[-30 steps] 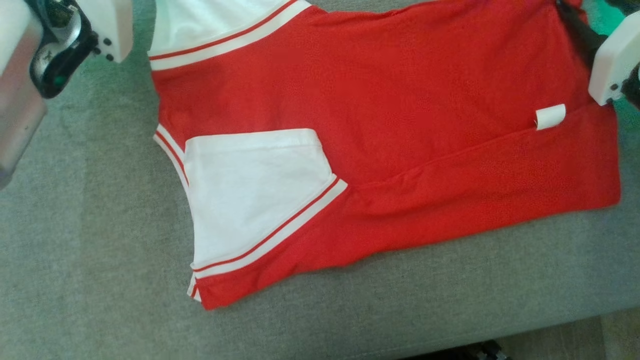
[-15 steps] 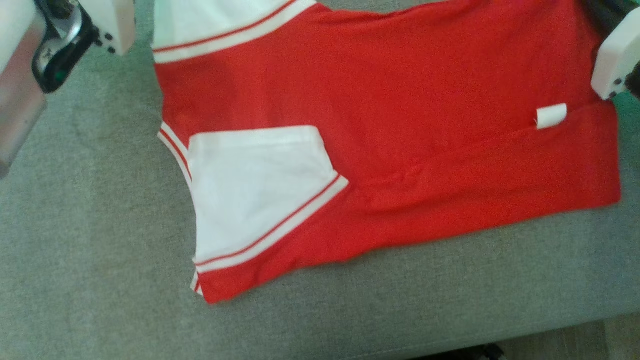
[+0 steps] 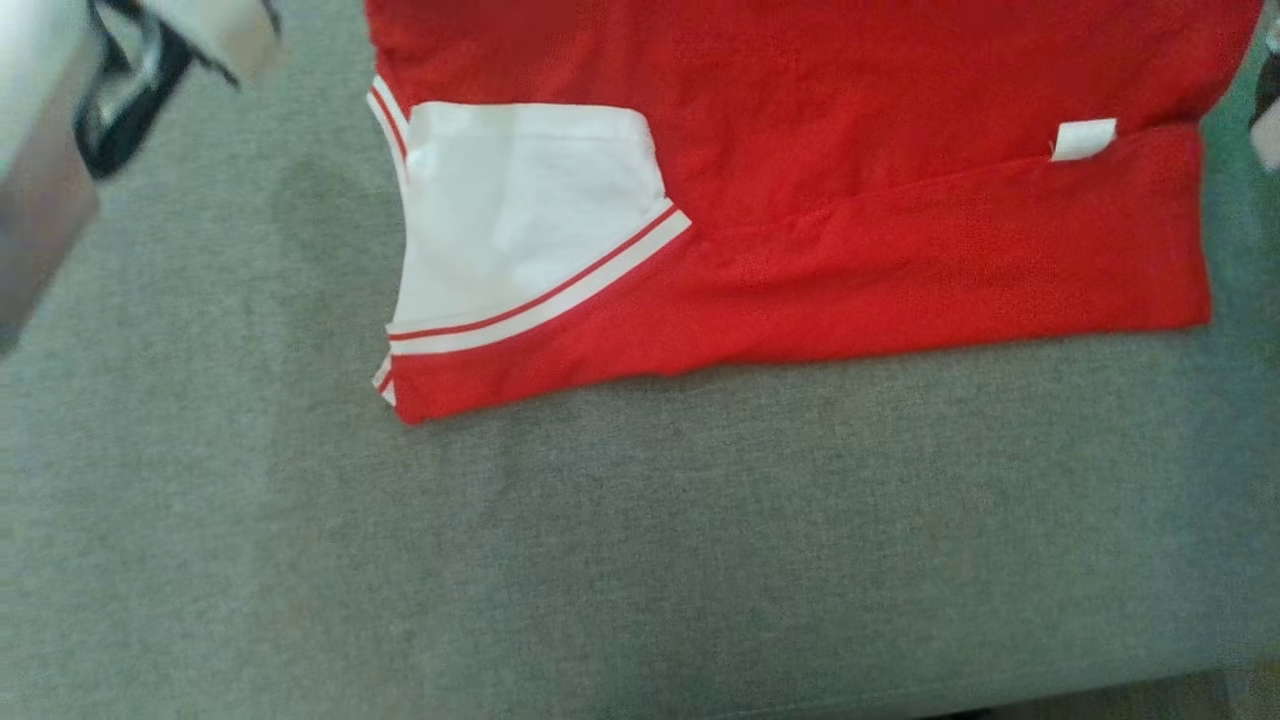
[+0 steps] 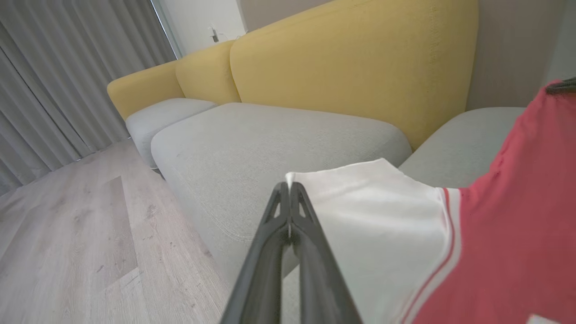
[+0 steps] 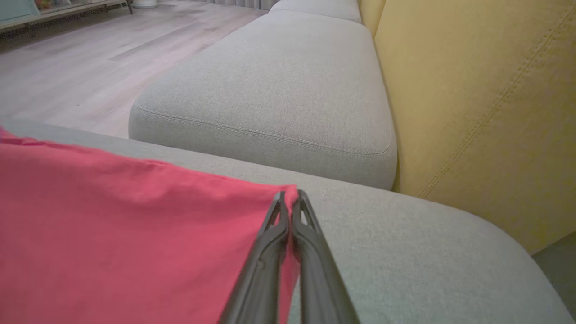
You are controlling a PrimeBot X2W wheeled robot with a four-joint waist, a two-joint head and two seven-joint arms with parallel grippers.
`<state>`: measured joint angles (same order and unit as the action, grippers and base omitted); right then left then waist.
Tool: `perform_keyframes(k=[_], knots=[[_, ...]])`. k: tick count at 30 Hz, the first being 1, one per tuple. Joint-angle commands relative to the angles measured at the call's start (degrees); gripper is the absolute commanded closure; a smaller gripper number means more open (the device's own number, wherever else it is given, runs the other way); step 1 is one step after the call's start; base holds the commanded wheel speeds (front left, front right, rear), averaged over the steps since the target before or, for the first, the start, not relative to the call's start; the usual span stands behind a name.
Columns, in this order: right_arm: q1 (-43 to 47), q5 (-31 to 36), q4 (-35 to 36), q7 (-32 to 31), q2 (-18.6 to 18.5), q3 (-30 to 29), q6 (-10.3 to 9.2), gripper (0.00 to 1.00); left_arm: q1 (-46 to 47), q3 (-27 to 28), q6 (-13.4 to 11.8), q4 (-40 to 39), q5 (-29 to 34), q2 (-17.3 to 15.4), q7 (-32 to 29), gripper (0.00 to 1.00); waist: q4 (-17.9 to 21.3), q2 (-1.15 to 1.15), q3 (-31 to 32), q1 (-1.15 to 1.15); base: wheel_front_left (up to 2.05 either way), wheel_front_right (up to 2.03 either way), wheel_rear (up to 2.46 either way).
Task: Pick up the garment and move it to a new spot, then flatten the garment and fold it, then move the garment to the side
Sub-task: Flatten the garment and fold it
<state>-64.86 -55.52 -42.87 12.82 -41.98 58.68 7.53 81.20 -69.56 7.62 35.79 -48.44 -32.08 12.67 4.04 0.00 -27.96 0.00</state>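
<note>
Garment [image 3: 900,270] has slid farther back on the sofa [image 3: 640,560]; left gripper [image 4: 288,186] pinches its white sleeve [image 4: 373,211], right gripper [image 5: 290,195] its red corner [image 5: 243,202]

The garment [image 3: 850,270] on the seat cushion [image 3: 600,560], backrest [image 4: 360,67] behind it, floor [image 4: 90,252] in front.

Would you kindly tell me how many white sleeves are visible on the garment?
2. One white sleeve lies folded over the red body in the head view; the other is pinched at its corner by the left gripper in the left wrist view.
</note>
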Motion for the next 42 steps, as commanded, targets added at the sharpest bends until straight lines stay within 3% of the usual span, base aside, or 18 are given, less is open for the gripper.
perform_keyframes(k=[1,9,22,29,30,31,32,33,34,35,39,42], knots=[[3.0,-0.6,0.9,0.9,-2.5,-0.3,-0.04,1.0,0.7,1.8,-0.1,-1.0,-0.6,-2.8,0.6,1.0,-0.7,0.0,1.0,0.0,0.0,0.0,0.0],[12.0,-1.4,6.3,2.1,-6.6,-3.2,-0.04,1.0,-10.4,2.4,-1.7,-9.7,-3.4,-8.0,1.9,1.0,-2.3,0.0,4.0,0.0,0.0,0.0,0.0],[28.1,3.9,12.8,2.2,-8.0,-14.8,-0.04,1.0,-24.9,2.1,-11.0,-26.3,-2.3,-15.2,2.3,1.0,-3.9,0.0,5.8,0.0,0.0,0.0,0.0],[34.7,6.1,14.4,2.2,-7.1,-19.6,-0.04,1.0,-30.8,1.5,-14.4,-31.1,-2.7,-16.0,2.3,1.0,-4.1,0.0,5.7,0.0,0.0,0.0,0.0],[35.5,6.4,14.4,2.2,-6.8,-20.1,-0.04,0.93,-31.5,1.6,-14.7,-31.4,-2.8,-15.8,2.3,1.0,-4.1,0.0,5.7,0.0,0.0,0.0,0.0],[36.2,6.5,14.3,2.2,-6.4,-20.5,-0.04,0.71,-32.2,1.8,-15.0,-31.6,-2.8,-15.5,2.3,1.0,-4.1,0.0,5.8,0.0,0.0,0.0,0.0],[36.7,6.7,14.1,2.2,-5.9,-20.9,-0.04,0.22,-32.8,2.0,-15.4,-31.9,-2.8,-15.1,2.3,0.87,-4.1,0.0,5.8,0.0,0.0,0.0,0.0],[37.2,6.9,14.0,2.2,-5.4,-21.4,-0.04,0.0,-33.5,2.3,-15.8,-32.0,-2.8,-14.6,2.3,0.63,-4.0,0.0,5.9,0.0,0.0,0.0,0.0],[37.6,7.2,13.9,2.2,-4.8,-22.1,-0.04,0.0,-34.2,2.8,-16.3,-32.1,-2.6,-14.2,2.3,0.05,-4.0,0.0,6.0,0.0,0.0,0.0,0.0],[38.2,7.3,13.9,2.2,-4.1,-22.7,-0.04,0.0,-34.9,3.5,-17.0,-32.2,-2.3,-13.6,2.3,0.0,-3.9,0.0,6.1,0.0,0.0,0.0,0.0],[40.6,7.8,14.0,2.2,-2.7,-25.8,-0.04,0.0,-38.1,6.6,-19.5,-32.6,-1.2,-11.3,2.3,0.0,-3.8,0.0,6.9,0.0,0.0,0.0,0.0],[44.2,9.8,14.1,2.2,-0.8,-30.9,-0.04,0.0,-42.6,11.2,-23.0,-33.3,1.4,-8.4,2.3,0.0,-3.5,0.0,8.0,0.0,0.0,0.0,0.0]])
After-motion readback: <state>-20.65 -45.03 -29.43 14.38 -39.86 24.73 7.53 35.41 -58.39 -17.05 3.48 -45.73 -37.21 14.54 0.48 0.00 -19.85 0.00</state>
